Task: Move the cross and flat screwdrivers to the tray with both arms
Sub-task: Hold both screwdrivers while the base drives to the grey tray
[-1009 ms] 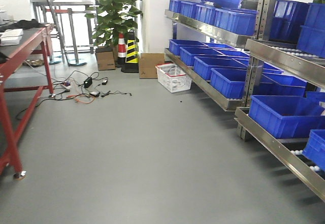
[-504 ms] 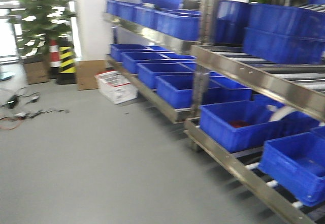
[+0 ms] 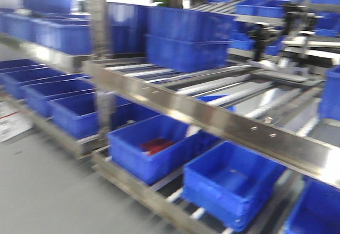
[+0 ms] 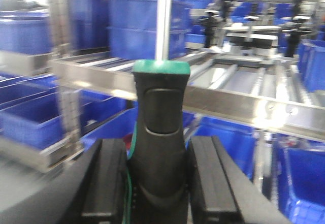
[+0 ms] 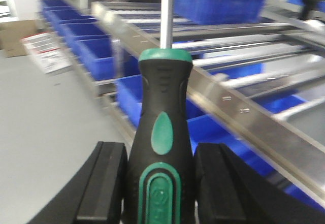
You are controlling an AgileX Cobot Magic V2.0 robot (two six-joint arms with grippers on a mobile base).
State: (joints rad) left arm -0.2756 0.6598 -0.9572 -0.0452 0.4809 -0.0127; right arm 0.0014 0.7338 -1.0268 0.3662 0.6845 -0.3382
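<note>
In the left wrist view, one screwdriver (image 4: 158, 102) stands upright with its black handle clamped between my left gripper's (image 4: 158, 150) fingers. Its green collar and thin shaft point up out of the frame. My right gripper (image 5: 161, 155) is shut on the other screwdriver (image 5: 165, 87), whose black handle shows green inlays and whose shaft also runs off the top. Both tips are out of frame, so I cannot tell cross from flat. The tray is not in view. Neither gripper shows in the front view.
A steel shelf rack (image 3: 212, 114) loaded with blue bins (image 3: 228, 183) fills the front view, close and blurred. One bin (image 3: 154, 146) holds something red. Black stands (image 3: 292, 27) sit on the upper shelf at the right. Grey floor (image 3: 42, 191) lies at the lower left.
The front view has swung right: the red table and plant have left the frame, and the shelf rack now fills it from close by.
</note>
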